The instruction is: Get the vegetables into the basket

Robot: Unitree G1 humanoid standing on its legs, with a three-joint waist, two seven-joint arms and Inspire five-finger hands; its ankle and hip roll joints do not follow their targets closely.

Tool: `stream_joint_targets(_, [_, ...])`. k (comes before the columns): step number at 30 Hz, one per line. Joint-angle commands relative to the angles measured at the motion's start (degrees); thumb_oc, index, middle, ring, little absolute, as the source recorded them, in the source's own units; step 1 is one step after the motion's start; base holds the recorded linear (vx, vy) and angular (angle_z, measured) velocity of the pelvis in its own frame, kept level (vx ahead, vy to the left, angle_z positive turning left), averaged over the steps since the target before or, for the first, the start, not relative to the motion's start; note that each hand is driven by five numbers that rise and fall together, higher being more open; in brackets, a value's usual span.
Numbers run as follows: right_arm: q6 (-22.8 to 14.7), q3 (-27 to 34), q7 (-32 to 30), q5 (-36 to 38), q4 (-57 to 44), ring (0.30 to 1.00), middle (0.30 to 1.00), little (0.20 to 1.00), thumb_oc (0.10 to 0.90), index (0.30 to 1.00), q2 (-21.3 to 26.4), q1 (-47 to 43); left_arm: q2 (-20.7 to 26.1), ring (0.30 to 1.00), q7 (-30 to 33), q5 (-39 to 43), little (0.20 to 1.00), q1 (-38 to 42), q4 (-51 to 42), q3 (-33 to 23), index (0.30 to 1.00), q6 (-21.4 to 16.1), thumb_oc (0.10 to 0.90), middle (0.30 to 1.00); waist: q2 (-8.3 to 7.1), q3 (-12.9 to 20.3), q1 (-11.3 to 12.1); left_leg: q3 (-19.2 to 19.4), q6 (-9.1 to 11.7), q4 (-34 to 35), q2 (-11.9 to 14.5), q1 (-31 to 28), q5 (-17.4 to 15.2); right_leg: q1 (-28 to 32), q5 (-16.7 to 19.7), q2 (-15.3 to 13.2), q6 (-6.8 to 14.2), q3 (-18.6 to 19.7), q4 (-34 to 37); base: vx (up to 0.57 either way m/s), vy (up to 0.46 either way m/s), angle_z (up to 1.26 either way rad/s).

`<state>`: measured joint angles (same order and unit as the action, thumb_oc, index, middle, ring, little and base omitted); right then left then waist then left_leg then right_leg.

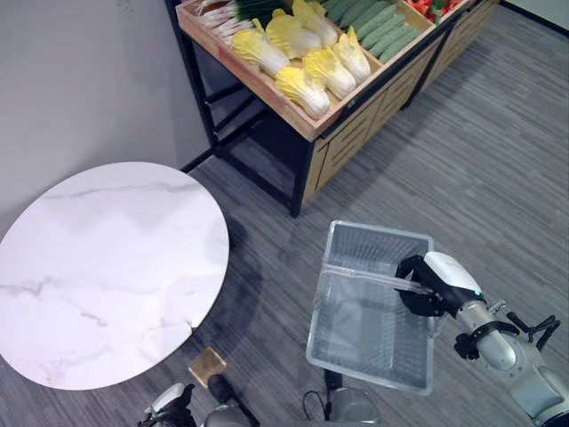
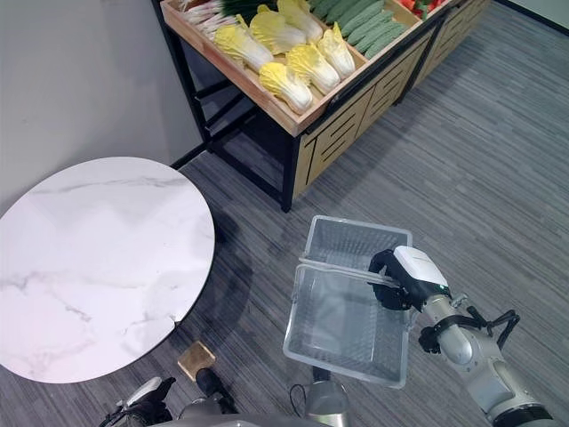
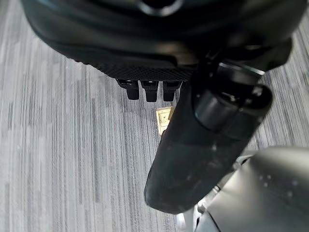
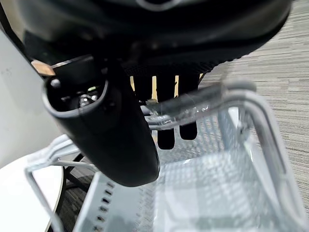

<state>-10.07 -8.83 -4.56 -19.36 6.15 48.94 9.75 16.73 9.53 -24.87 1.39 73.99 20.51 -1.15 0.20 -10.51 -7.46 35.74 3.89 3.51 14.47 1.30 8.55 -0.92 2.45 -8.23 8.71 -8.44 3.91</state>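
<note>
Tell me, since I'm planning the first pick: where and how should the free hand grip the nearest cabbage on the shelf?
Probably around the pale stem end of the nearest cabbage, coming from above on the open front side. It lies flat at the shelf's front corner, stem toward the edge, neighbours behind. The right hand holds the basket handle; the left hand hangs low.

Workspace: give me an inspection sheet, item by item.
Surface: round marble table, bare.
Job's things: plastic basket, hanging empty above the floor; cabbages and cucumbers on the wooden stand.
Clutter: small tan block on the floor.
Hands: right hand curled round the basket's handle; left hand just above table height, holding nothing.
Cables: a black one near the robot's base.
Surroundings: grey carpet, grey wall.
</note>
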Motion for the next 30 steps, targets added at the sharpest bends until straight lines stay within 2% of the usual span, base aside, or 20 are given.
stream_joint_targets(1, [-5.37,7.79,-4.07,3.69,-8.96,0.300,0.300,0.300,0.400,0.300,4.99,-5.72,-0.87,1.000,0.78,-1.05,1.000,3.02,2.58,-1.10,1.000,0.33,0.900,1.000,0.32,-0.97,1.06,-6.52,6.63,-4.27,3.70,0.16,2.12,-1.55,-1.46,4.00,-1.72,0.29,-5.05,-0.06,-0.153,0.01])
stream_joint_targets(2, [-5.36,7.79,-4.07,3.70,-8.95,0.300,0.300,0.300,0.400,0.300,5.01,-5.75,-0.89,1.000,0.79,-1.05,1.000,3.05,2.59,-1.11,1.000,0.33,0.900,1.000,0.33,-1.01,1.02,-6.59,6.62,-4.48,3.74,0.25,1.99,-1.52,-1.46,3.99,-1.72,0.26,-5.04,-0.06,-0.148,-0.16])
stream_joint_targets(3, [-5.72,6.47,-4.40,4.32,-7.90,0.300,0.300,0.300,0.400,0.300,4.96,-7.36,-1.50,1.000,1.41,-0.66,1.000,3.27,2.39,-0.84,1.000,0.21,0.900,1.000,-0.05,-1.38,2.10,-13.38,6.04,-5.33,1.36,1.40,0.72,-1.64,-1.09,4.28,-2.06,1.95,-4.75,0.01,-0.079,-0.37])
stream_joint_targets(6, [-5.59,4.65,-4.51,5.12,-6.09,0.300,0.300,0.300,0.400,0.300,4.42,-9.34,-2.07,1.000,2.10,0.44,1.000,3.43,2.01,-0.83,1.000,-0.11,0.900,1.000,-0.74,-1.06,3.10,-21.94,4.73,-3.48,-1.50,3.12,-0.52,-1.85,-0.37,4.62,-2.22,4.47,-3.63,0.05,-0.066,-0.58])
stream_joint_targets(12, [-5.63,2.38,-4.80,6.14,-4.05,0.300,0.300,0.300,0.400,0.300,3.20,-11.26,-3.07,1.000,3.89,2.20,1.000,5.02,0.71,0.87,1.000,-1.06,0.900,1.000,-0.84,-0.83,4.78,-34.34,4.76,0.25,-4.08,6.31,1.00,-2.32,-0.10,5.47,-2.06,10.23,-3.64,0.08,0.044,-0.49])
stream_joint_targets(14, [-5.61,2.04,-4.71,6.23,-3.81,0.300,0.300,0.300,0.400,0.300,3.06,-11.58,-3.09,1.000,4.02,2.40,1.000,5.13,0.76,0.91,1.000,-1.10,0.900,1.000,-0.87,-0.88,4.96,-35.36,4.87,0.54,-4.15,6.64,1.09,-2.27,-0.16,5.51,-2.00,10.90,-3.69,0.06,0.077,-0.74])
stream_joint_targets(16, [-5.28,1.12,-4.71,6.34,-2.66,0.300,0.300,0.300,0.400,0.300,2.46,-12.17,-3.07,1.000,4.24,3.16,1.000,5.82,0.14,1.45,1.000,-1.67,0.900,1.000,-0.68,-0.93,5.58,-39.14,4.99,1.27,-5.11,7.71,1.30,-2.15,-0.36,5.57,-1.63,13.84,-3.57,0.10,0.222,-0.41])
stream_joint_targets(18, [-5.22,1.52,-4.55,6.14,-2.77,0.300,0.300,0.300,0.400,0.300,1.95,-11.52,-2.89,1.000,4.22,3.76,1.000,5.80,-0.47,1.39,1.000,-2.42,0.900,1.000,-0.58,-0.71,5.39,-38.56,4.40,0.97,-5.85,7.22,0.24,-2.01,-0.75,5.11,-0.96,15.71,-3.55,0.09,0.278,-0.32])
stream_joint_targets(19, [-5.04,2.12,-4.70,5.80,-2.89,0.300,0.300,0.300,0.400,0.300,1.17,-10.27,-2.84,1.000,4.32,4.18,1.000,5.88,-0.98,1.16,1.000,-2.76,0.900,1.000,-0.56,-0.60,5.19,-37.09,4.25,0.91,-6.02,6.80,-0.04,-1.94,-0.69,4.29,-0.49,16.22,-3.45,0.07,0.316,-0.31])
stream_joint_targets(23, [-4.22,4.09,-5.40,4.46,-2.62,0.300,0.300,0.300,0.400,0.300,-2.38,-7.09,-2.13,1.000,5.12,8.32,1.000,5.21,-2.65,-1.30,1.000,-4.07,0.900,1.000,-1.67,-0.26,4.95,-32.47,1.73,0.77,-8.49,5.55,-2.27,-3.55,0.58,0.58,2.62,19.11,-3.93,0.03,0.353,-0.33])
stream_joint_targets(25, [-3.77,3.96,-5.87,3.52,-1.94,0.300,0.300,0.300,0.400,0.300,-4.49,-6.56,-1.65,1.000,5.48,10.43,1.000,5.01,-2.98,-2.88,1.000,-4.21,0.900,1.000,-2.56,-0.09,5.57,-30.26,0.92,1.05,-9.30,4.87,-2.75,-5.15,2.11,-0.59,3.82,20.33,-4.25,-0.02,0.264,-0.46])
stream_joint_targets(29, [-3.26,3.46,-6.72,2.82,-1.04,0.300,0.300,0.300,0.400,0.300,-7.35,-6.14,-0.69,1.000,6.48,12.54,1.000,5.04,-2.54,-5.67,1.000,-3.80,0.900,1.000,-3.76,-0.01,5.75,-28.38,-0.33,1.49,-10.25,4.38,-3.74,-7.41,4.36,-1.38,4.89,20.03,-4.90,-0.02,0.150,-0.51])
stream_joint_targets(30, [-3.12,2.98,-6.84,2.68,-0.40,0.300,0.300,0.300,0.400,0.300,-7.92,-6.42,-0.42,1.000,6.55,11.86,1.000,5.29,-2.20,-5.56,1.000,-3.43,0.900,1.000,-4.06,-0.23,5.71,-27.41,-0.56,1.49,-10.15,4.13,-4.01,-8.25,4.90,-1.48,4.98,18.50,-5.62,-0.02,0.127,-0.81])
